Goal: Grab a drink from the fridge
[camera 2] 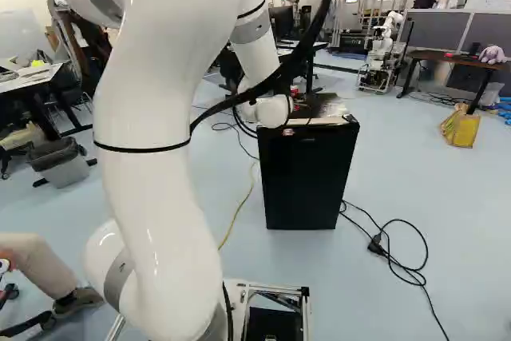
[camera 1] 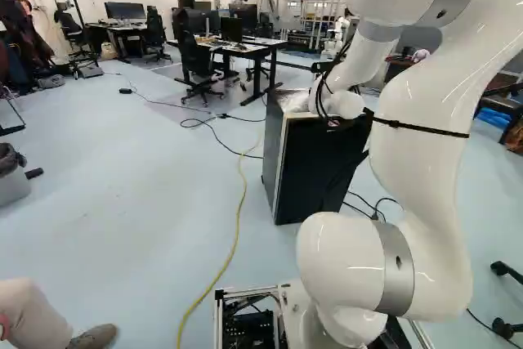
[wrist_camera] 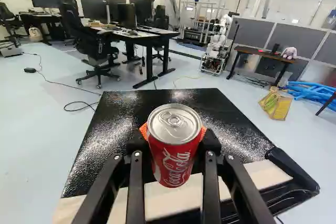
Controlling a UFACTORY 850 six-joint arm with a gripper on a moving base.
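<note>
A red soda can with a silver top (wrist_camera: 175, 153) is grasped between the orange pads (wrist_camera: 143, 128) of the black two-fingered hand (camera 2: 299, 100), over the small black fridge (camera 2: 307, 181). Beside the fridge, a looped black cable (camera 2: 378, 247) lies on the pale blue floor (camera 2: 467, 221); well beyond stands another robot (wrist_camera: 216, 48), mostly white.

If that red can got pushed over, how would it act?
The can is round-walled, so it would probably roll on its side. Its lid looks sealed, so it may be full and feel fairly heavy for its size.
</note>
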